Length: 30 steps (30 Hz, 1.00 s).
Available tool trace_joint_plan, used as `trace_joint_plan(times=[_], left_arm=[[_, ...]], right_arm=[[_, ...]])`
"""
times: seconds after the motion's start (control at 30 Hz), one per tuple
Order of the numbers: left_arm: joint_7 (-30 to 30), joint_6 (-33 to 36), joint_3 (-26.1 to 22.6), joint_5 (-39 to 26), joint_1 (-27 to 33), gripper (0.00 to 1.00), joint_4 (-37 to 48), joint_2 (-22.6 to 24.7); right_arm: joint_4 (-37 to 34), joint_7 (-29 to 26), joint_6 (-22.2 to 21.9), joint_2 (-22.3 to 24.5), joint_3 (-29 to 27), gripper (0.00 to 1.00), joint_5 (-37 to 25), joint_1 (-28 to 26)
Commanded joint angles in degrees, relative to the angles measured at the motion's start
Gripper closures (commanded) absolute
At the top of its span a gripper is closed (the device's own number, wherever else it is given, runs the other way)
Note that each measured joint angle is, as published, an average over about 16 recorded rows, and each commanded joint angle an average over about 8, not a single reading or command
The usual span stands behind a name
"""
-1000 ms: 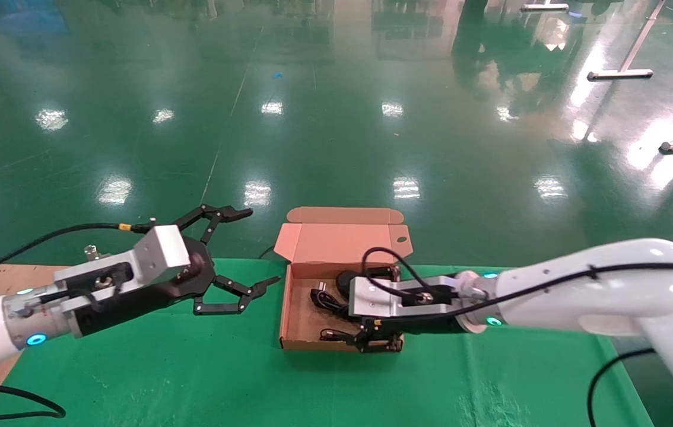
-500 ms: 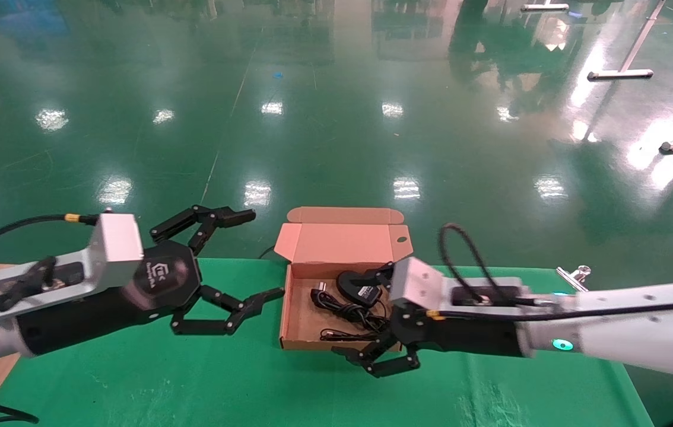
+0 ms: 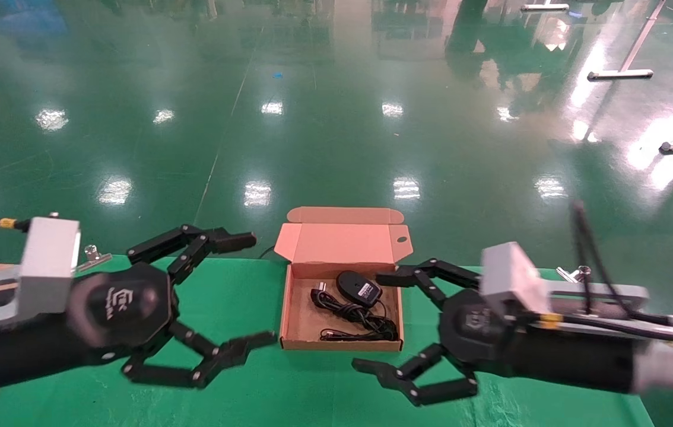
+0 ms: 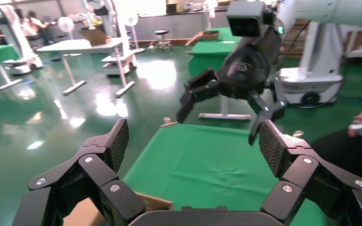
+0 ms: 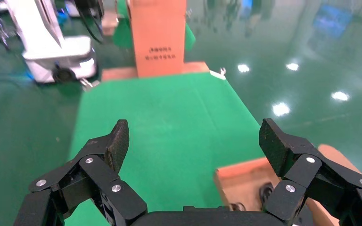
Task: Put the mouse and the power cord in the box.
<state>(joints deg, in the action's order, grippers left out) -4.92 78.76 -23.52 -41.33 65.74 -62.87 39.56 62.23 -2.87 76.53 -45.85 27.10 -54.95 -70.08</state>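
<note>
- brown cardboard box (image 3: 289, 308) near the far edge of a green table (image 3: 289, 391), flap lid standing open at the back.
- inside the box: black mouse (image 3: 359, 288) toward the far side, pale label patch showing.
- also inside the box: coiled black power cord (image 3: 355, 316), just beside the mouse on the nearer side, plug end toward the box's left wall.
- left gripper (image 3: 247, 290) hovering above the table to the left of the box, jaws spread wide, holding nothing.
- right gripper (image 3: 377, 322) hovering just right of the box, jaws spread wide, holding nothing.
- shiny green floor (image 3: 336, 118) beyond the table.
</note>
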Motion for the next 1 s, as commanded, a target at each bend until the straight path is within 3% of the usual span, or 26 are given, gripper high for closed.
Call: trace_joint_plan(times=[0.03,0.5,1.0], left_arm=[[2.19,0.97,1.05,-0.07,-0.58,0.00,-1.50,-0.63],[16.01,7.06,7.65,-0.52,-4.20,0.00,-11.02,-4.56],[16.34,7.26,7.91,-0.56,-4.34,0.00,-11.38,-4.69]], right_arm=[[1.52,-1.05,1.22,1.45,-1.48,0.00,1.75,1.14],[11.41,-7.82,9.21,10.88,-11.14,0.00,13.18,8.55],[12.01,-8.11,9.69,11.46,-11.73,0.00,13.91,9.07]])
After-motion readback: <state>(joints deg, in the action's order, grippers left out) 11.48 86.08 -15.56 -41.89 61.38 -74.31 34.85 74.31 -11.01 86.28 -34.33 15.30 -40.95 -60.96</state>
